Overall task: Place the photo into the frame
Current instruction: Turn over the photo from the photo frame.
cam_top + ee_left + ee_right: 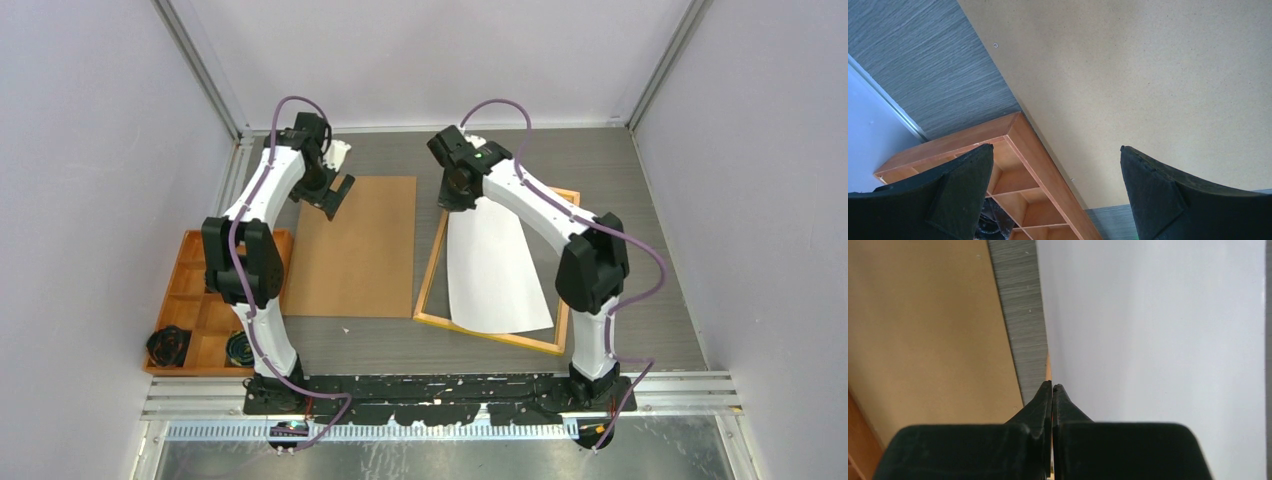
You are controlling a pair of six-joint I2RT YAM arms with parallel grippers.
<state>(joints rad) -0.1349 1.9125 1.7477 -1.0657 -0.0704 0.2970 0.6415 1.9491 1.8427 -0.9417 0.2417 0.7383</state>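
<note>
At 1 o'clock, right gripper (1052, 386): was pinched shut on the photo (497, 275) edge, likely to seat it in the frame (430, 272).
Left gripper (1055, 147), 11 o'clock: hung wide open, empty, over the backing board (355, 250).

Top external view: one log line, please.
photo white-side up over frame | right pincer shut on photo's far edge | left pincer open above backing board

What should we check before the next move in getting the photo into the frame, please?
1. Right gripper shut on the photo at its far edge: ok.
2. Photo white side up: ok.
3. Photo lying flat inside the frame rails: cannot tell.
4. Left gripper open and empty above the backing board: ok.
5. Backing board off the frame, beside it: ok.
</note>
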